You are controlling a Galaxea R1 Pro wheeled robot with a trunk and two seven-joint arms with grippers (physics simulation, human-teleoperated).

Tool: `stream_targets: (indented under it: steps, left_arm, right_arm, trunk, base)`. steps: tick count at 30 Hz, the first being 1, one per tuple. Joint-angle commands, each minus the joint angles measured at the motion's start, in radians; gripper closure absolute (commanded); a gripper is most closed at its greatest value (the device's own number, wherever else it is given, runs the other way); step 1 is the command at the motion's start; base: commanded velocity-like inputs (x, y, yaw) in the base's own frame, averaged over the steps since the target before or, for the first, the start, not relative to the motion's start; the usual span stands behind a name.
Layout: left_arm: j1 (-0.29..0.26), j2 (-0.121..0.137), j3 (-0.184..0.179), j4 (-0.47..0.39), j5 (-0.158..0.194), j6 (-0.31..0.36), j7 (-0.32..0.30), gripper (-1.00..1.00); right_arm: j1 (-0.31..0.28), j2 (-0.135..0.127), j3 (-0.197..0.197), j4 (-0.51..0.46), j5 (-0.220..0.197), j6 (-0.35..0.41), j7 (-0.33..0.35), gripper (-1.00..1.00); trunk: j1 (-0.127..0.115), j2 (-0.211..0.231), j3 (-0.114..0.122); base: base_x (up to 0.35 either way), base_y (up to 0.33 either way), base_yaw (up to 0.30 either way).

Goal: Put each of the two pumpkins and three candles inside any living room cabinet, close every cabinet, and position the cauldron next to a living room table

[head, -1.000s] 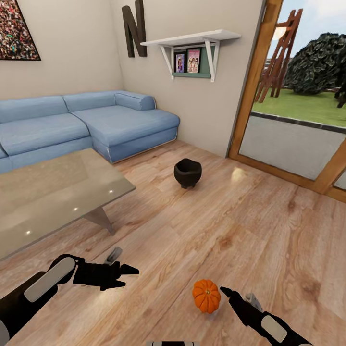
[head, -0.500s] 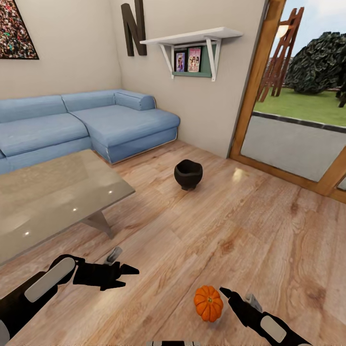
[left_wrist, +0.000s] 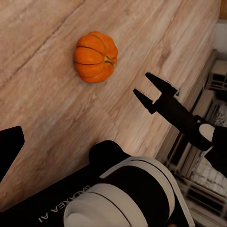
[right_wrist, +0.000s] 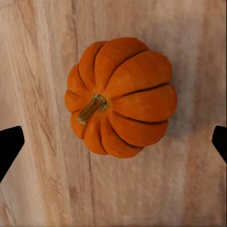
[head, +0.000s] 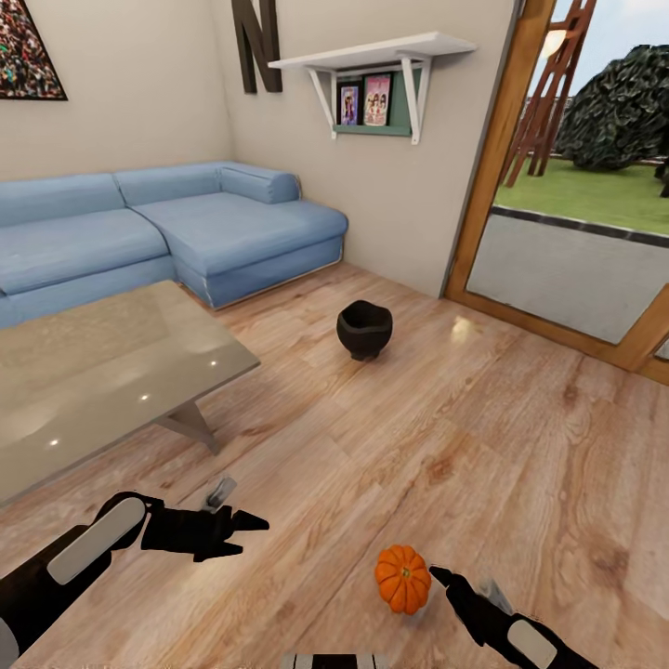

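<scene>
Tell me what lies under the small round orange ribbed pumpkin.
The small round orange ribbed pumpkin sits directly on the light wooden plank floor, stem up. Bare planks surround it; the patch of floor beneath it is hidden. The right gripper is open beside it, not touching.

Both arms of the robot are matte black with rounded white panels set into the forearm segments. The left black two-finger gripper (head: pixel 243 533) has angular, pointed fingers, and a small grey metal tab stands up behind it. The right black two-finger gripper (head: pixel 437 574) has the same slim pointed fingers. On the left wrist's white-ringed black cylinder, pale letters read "GALAXEA AI".
</scene>
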Motion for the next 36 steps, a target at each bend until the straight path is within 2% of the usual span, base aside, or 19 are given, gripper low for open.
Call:
stream_targets:
  steps: [1, 4, 7, 9, 18, 36]
  left_arm:
    - [-0.001, 0.001, -0.002, 0.0, -0.008, 0.0, -0.01, -1.0]
    - [-0.001, 0.001, -0.002, 0.0, -0.008, 0.0, -0.01, -1.0]
    - [-0.001, 0.001, -0.002, 0.0, -0.007, 0.0, -0.01, -1.0]
    - [-0.001, 0.001, -0.002, 0.0, -0.007, 0.0, -0.01, -1.0]
    - [-0.001, 0.002, -0.002, 0.0, -0.006, 0.0, -0.01, -1.0]
    - [-0.001, 0.002, -0.002, 0.0, -0.008, 0.0, -0.01, -1.0]
  right_arm:
    - [-0.001, -0.002, 0.007, 0.005, -0.026, 0.003, 0.001, -1.0]
    - [-0.001, -0.004, 0.007, 0.011, -0.07, 0.003, -0.003, -1.0]
    - [-0.001, -0.003, 0.008, 0.008, -0.083, 0.003, -0.005, -1.0]
    - [-0.001, -0.001, 0.009, 0.002, -0.084, -0.001, -0.005, -1.0]
    - [-0.001, -0.005, 0.013, -0.003, -0.077, -0.001, 0.004, -1.0]
    - [-0.001, 0.0, 0.012, -0.003, -0.076, -0.006, 0.011, -1.0]
  trunk:
    - [0.0, -0.001, -0.005]
    - [0.002, -0.001, -0.016]
    - [0.003, -0.002, -0.028]
    - [0.004, -0.003, -0.036]
    - [0.004, -0.003, -0.036]
    - [0.012, -0.007, -0.105]
  base:
    - [0.0, 0.0, 0.0]
    - [0.0, 0.0, 0.0]
    - [0.0, 0.0, 0.0]
    - [0.0, 0.0, 0.0]
    - [0.0, 0.0, 0.0]
    - [0.0, 0.0, 0.0]
